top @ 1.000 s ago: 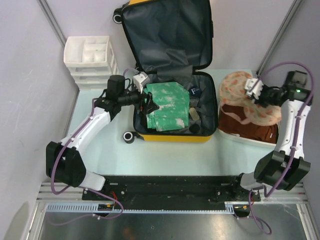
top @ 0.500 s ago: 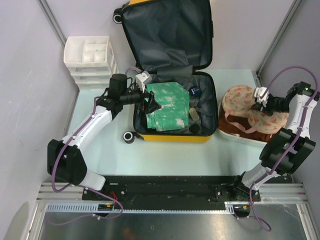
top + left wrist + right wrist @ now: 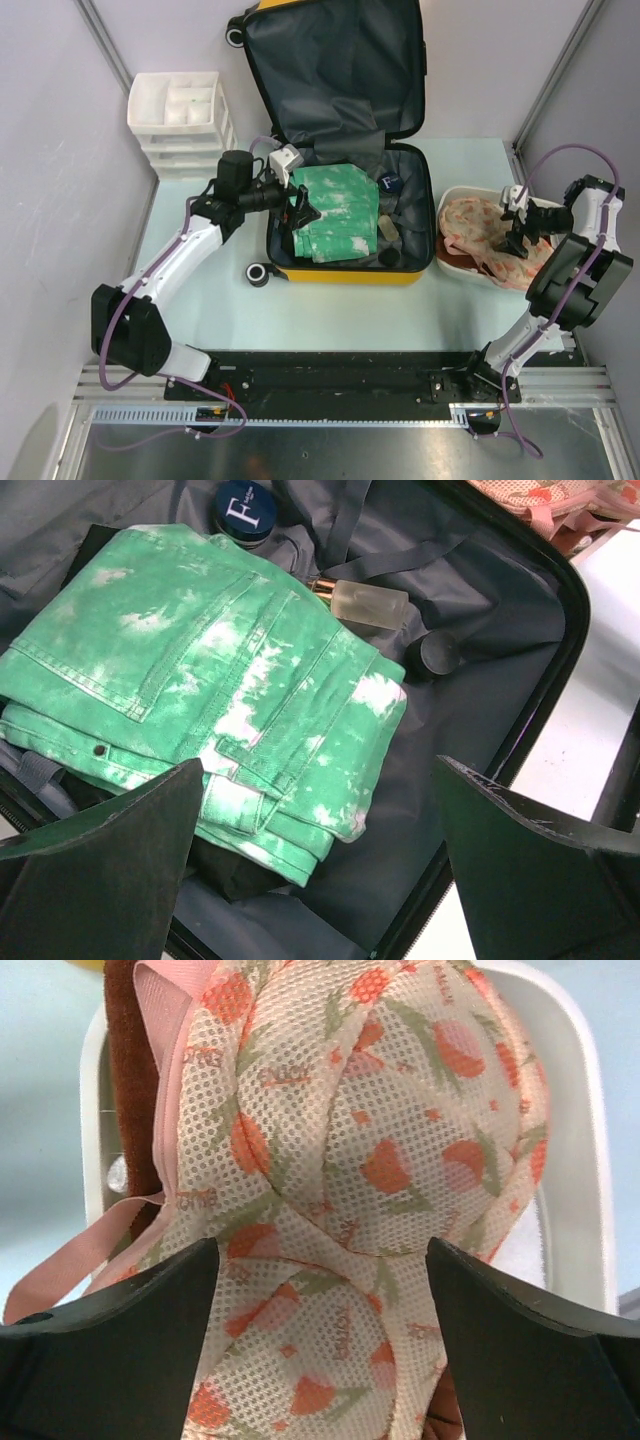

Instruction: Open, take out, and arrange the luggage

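Unpacking step. The left end effector and right end effector gape wide. Next, left should grab the folded green jeans from the yellow hard suitcase.

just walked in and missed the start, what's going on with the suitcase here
Two robot arms are unpacking the yellow suitcase, which lies open on the table with its lid up. The left gripper hovers open over folded green jeans inside it, grasping nothing. The right gripper is open above a floral mesh pouch lying in the white tub beside the case. A jar, a small bottle and a black cap are also inside.
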`<control>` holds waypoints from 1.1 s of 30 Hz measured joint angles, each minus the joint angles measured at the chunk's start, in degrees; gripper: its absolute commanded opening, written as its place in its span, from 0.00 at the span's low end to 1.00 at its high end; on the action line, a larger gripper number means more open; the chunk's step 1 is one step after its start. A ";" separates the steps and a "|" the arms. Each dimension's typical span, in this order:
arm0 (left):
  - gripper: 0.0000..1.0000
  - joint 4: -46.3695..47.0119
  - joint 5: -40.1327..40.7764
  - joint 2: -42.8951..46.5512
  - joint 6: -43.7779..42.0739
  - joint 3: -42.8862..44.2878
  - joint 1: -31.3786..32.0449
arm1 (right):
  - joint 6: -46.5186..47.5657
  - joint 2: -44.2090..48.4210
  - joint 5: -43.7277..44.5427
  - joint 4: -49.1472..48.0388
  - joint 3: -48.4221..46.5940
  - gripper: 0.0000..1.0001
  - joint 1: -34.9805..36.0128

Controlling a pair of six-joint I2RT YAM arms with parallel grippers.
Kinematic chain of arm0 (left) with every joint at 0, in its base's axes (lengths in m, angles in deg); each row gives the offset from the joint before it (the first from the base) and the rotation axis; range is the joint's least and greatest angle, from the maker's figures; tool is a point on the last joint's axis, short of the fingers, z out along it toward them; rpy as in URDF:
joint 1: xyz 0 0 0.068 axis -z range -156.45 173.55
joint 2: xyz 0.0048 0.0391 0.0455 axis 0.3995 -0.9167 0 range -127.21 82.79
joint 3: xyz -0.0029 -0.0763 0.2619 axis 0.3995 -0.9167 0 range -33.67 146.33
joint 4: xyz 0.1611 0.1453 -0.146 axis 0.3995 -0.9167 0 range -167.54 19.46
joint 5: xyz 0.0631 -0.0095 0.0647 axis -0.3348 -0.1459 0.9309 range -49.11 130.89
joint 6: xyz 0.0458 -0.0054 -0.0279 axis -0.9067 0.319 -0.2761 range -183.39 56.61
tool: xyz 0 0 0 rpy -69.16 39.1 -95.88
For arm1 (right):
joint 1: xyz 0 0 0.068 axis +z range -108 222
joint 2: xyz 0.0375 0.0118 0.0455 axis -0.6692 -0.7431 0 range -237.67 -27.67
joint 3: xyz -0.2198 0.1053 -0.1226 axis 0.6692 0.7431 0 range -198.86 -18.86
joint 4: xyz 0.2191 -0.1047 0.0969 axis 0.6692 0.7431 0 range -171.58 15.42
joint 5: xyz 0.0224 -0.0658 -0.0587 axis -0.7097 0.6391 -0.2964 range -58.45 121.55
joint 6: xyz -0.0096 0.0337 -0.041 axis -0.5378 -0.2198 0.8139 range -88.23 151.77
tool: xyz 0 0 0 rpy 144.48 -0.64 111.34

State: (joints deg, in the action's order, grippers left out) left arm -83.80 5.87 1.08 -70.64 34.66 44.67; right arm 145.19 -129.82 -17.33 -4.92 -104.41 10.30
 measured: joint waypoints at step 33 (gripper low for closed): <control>1.00 -0.66 2.36 -1.90 -1.57 -0.09 0.02 | -11.61 12.94 11.52 -25.46 25.99 0.74 16.06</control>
State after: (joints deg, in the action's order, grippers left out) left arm -84.46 8.23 -0.82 -72.21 34.57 44.69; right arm 133.59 -116.88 -5.81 -30.38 -78.43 26.36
